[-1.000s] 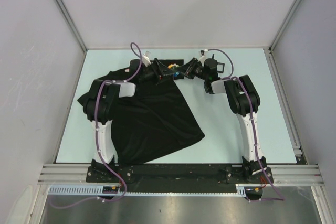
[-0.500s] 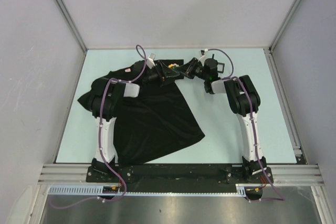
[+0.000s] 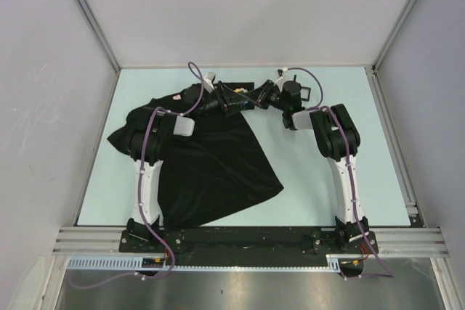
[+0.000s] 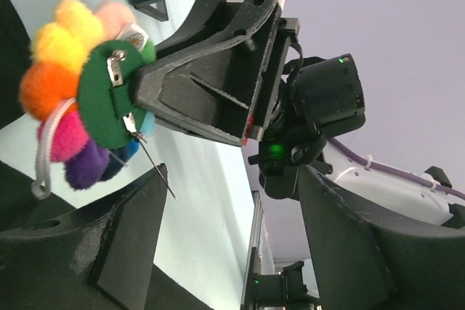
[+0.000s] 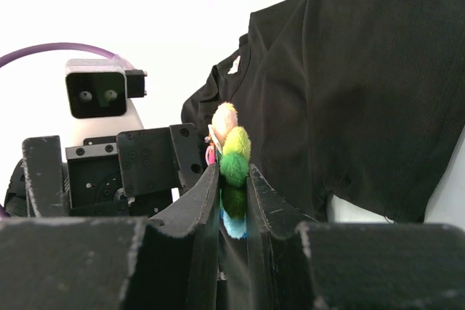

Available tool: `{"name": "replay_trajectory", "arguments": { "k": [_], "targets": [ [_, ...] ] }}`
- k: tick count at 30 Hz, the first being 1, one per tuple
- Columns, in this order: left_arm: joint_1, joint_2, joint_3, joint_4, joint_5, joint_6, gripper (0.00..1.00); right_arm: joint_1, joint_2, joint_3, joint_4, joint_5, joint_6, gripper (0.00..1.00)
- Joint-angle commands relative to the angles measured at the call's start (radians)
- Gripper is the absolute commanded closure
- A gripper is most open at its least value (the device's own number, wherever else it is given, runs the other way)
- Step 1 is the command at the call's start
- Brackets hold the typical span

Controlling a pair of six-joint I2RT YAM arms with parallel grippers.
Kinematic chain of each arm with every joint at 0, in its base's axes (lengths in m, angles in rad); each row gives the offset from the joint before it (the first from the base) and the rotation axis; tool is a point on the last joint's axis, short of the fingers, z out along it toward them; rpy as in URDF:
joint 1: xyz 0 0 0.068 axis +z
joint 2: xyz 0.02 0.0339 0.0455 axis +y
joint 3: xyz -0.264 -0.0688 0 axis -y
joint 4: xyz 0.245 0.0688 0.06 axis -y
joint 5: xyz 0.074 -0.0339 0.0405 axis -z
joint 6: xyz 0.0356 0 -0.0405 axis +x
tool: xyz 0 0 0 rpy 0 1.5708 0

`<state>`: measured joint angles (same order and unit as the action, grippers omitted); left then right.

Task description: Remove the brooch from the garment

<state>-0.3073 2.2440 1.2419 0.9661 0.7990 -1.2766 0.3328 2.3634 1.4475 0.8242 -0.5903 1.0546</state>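
A pale green table (image 3: pixel 298 165) carries the garment (image 3: pixel 211 165), a black T-shirt spread across its left half; both arms reach to the shirt's far edge, near the collar, and their grippers meet there; the left gripper (image 4: pixel 231 179) stands wide open with nothing between its fingers, just above the brooch; the right gripper (image 5: pixel 234 183) is pinched narrow on the brooch (image 4: pixel 76 99), holding it edge-on above the table beside the cloth; the brooch is a ring of fluffy pompoms, yellow, orange, pink, purple and blue, on green felt backing; its thin metal pin (image 4: pixel 154 166) juts out open.
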Motion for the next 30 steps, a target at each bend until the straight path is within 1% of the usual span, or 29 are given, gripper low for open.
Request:
{"name": "replay_trajectory", "arguments": {
  "k": [1, 9, 17, 21, 25, 30],
  "targets": [
    [0.004, -0.020, 0.013, 0.100, 0.012, -0.015, 0.24, 0.017, -0.056, 0.007, 0.026, 0.004, -0.016, 1.00],
    [0.022, -0.040, -0.013, 0.117, 0.000, -0.010, 0.24, 0.035, -0.055, -0.007, 0.032, 0.001, -0.016, 1.00],
    [0.057, -0.050, -0.061, 0.177, -0.014, -0.049, 0.24, 0.049, -0.066, -0.024, 0.041, 0.001, -0.016, 1.00],
    [0.069, -0.049, -0.070, 0.247, -0.020, -0.082, 0.23, 0.057, -0.075, -0.041, 0.032, -0.002, -0.028, 1.00],
    [0.079, -0.026, -0.067, 0.350, -0.012, -0.160, 0.23, 0.068, -0.078, -0.050, 0.035, -0.009, -0.028, 1.00],
    [0.115, -0.052, -0.097, 0.408, 0.003, -0.168, 0.24, 0.063, -0.089, -0.059, 0.038, -0.013, -0.027, 1.00]
  ]
}}
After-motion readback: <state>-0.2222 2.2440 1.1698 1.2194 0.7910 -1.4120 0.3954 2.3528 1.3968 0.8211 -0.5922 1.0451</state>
